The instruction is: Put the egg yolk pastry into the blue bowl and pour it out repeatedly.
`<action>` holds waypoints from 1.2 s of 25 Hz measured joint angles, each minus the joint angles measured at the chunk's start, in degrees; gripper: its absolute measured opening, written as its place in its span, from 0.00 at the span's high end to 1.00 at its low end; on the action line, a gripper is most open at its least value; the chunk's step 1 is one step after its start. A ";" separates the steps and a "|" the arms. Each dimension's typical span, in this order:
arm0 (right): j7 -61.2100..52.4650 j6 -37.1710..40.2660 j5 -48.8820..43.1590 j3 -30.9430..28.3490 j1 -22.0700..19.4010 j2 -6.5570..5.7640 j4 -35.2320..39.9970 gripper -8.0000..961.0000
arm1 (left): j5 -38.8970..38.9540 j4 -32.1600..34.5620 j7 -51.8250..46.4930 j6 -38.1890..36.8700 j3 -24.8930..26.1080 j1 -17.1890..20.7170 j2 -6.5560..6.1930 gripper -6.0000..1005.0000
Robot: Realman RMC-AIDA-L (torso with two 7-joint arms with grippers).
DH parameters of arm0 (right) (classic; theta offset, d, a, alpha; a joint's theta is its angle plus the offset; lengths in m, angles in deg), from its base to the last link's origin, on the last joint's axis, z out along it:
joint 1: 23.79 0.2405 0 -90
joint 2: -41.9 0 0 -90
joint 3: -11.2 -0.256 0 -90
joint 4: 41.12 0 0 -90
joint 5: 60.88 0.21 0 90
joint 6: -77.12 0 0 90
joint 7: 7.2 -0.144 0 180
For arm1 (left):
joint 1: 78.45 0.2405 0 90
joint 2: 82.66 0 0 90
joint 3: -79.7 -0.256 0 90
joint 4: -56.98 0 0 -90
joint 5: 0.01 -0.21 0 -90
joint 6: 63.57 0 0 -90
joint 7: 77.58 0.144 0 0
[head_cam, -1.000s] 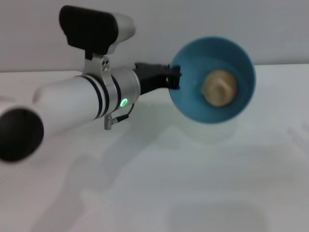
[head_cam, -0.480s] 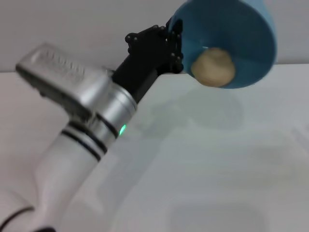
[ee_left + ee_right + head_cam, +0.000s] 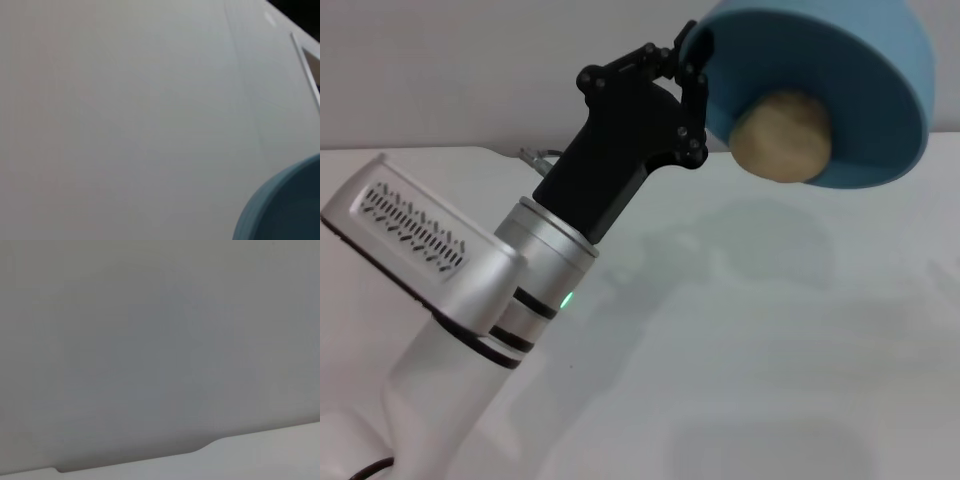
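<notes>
In the head view my left gripper (image 3: 692, 75) is shut on the rim of the blue bowl (image 3: 860, 60) and holds it high above the white table (image 3: 770, 330), tipped steeply with its opening facing down and toward me. The egg yolk pastry (image 3: 782, 137), a tan ball, sits at the bowl's lower lip, partly past the rim. The left wrist view shows an edge of the blue bowl (image 3: 285, 210) against a pale wall. My right gripper is out of view.
The bowl casts a soft shadow (image 3: 740, 240) on the table under it. My left arm (image 3: 500, 300) crosses the left half of the table. The right wrist view shows a grey surface.
My left arm has lifted the bowl up and to the right and rotated it further over. The pastry has slid from the bowl's middle to its lower lip.
</notes>
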 joint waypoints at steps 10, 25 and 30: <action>0.31 -0.49 -0.03 -0.09 0.09 0.04 -0.13 0.47 | -0.03 -1.75 -0.02 -3.28 -0.55 -1.52 0.05 0.99; 0.29 -0.46 0.42 -0.08 0.36 0.19 -0.91 0.47 | 9.94 -3.73 1.02 -15.70 -4.73 -3.46 0.13 0.99; 0.09 -0.11 0.43 -0.04 1.34 0.07 -1.54 0.47 | 10.57 -6.43 -0.01 -11.58 -4.55 -5.93 0.09 0.99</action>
